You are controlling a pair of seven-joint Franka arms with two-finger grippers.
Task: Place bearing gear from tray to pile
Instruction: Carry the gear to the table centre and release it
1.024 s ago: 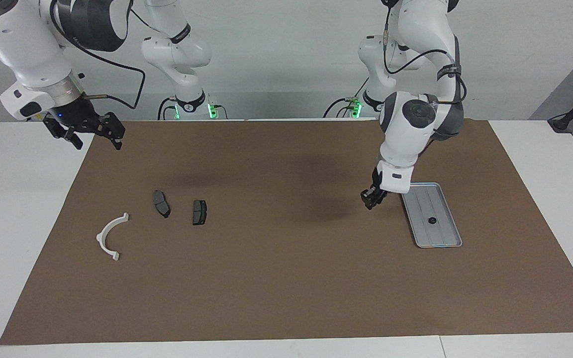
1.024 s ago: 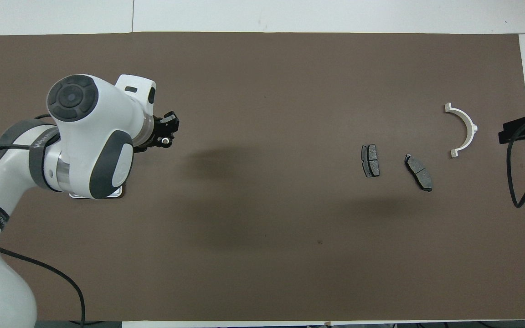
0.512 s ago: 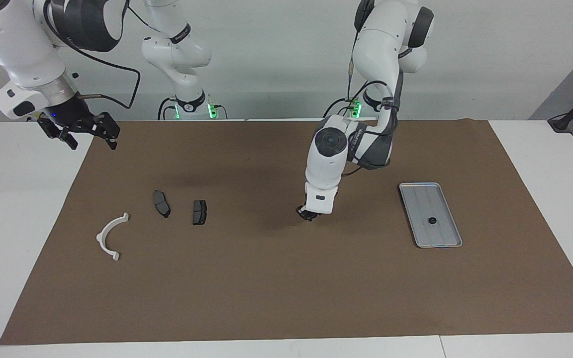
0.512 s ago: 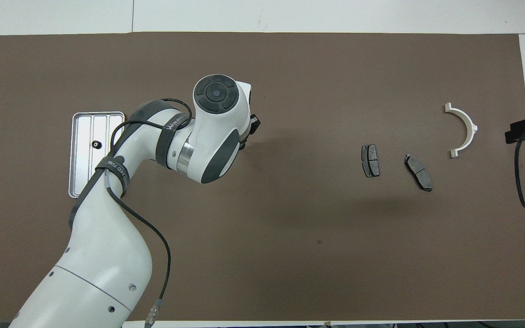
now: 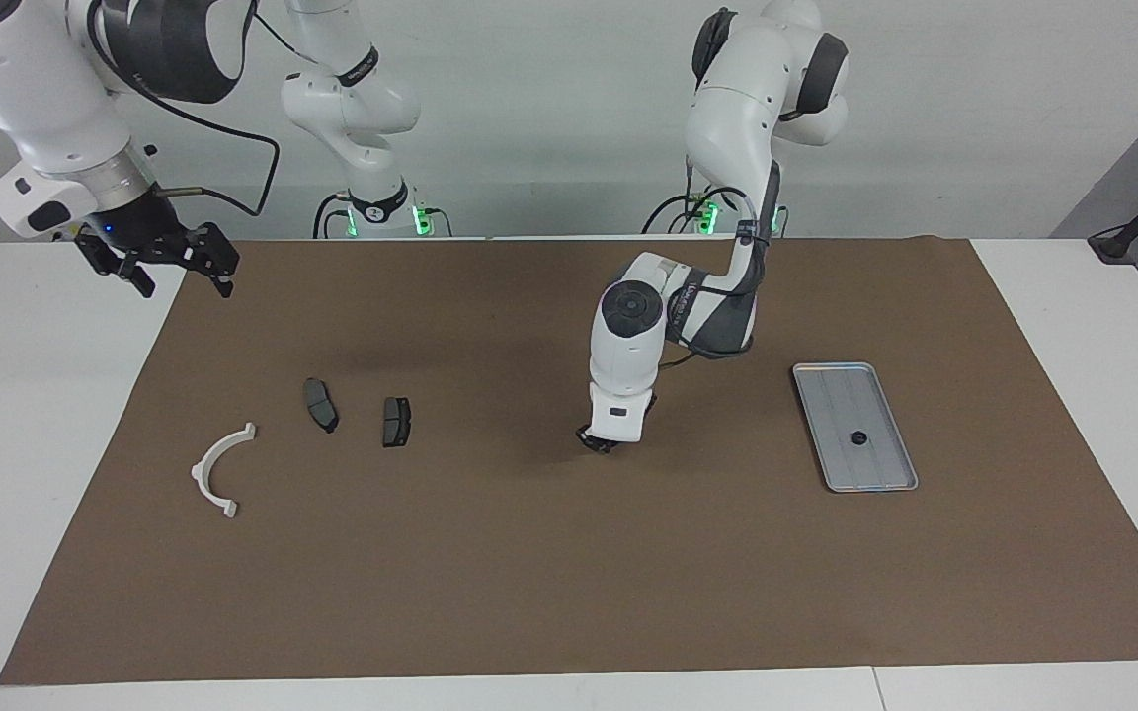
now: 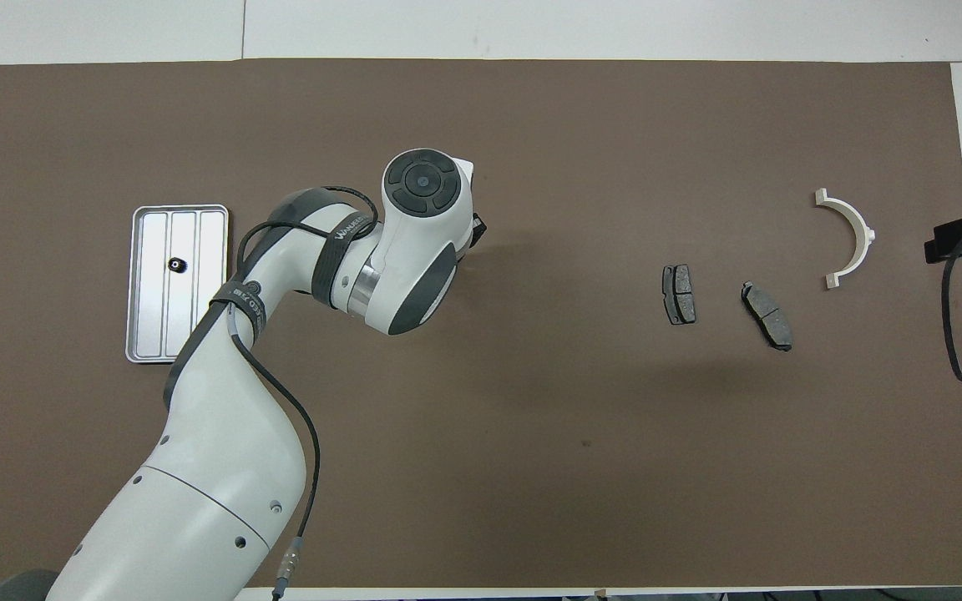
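Two arms work at a table covered by a brown mat [image 5: 569, 592]. Left arm: it reaches out from its base and bends down, so that the left gripper [image 5: 596, 441] hangs low over bare mat, between the tray [image 5: 841, 390] and the pile and well apart from both. Its wrist housing covers most of it from above, and it cannot be told whether the jaws are apart, together or clamped on a part. Tray: silver-grey, ridged lengthwise, flat on the mat toward the left arm's end of the table. One small dark bearing gear [image 5: 856, 437] lies on the tray's middle strip, close to the centre and clear of the rim. Pile: it lies toward the right arm's end of the table and consists of a white semicircular bracket [image 5: 202, 472] and two dark grey brake pads [image 5: 320, 405] [image 5: 396, 422]. The pads lie side by side without touching, slightly nearer to the robots than the bracket. The bracket lies apart from both pads, closest to the mat's edge. Right arm: waiting. The right gripper [image 5: 159, 262] is raised over the boundary between the mat and the white table top at that arm's own end, with its jaws standing wide apart and nothing between them.
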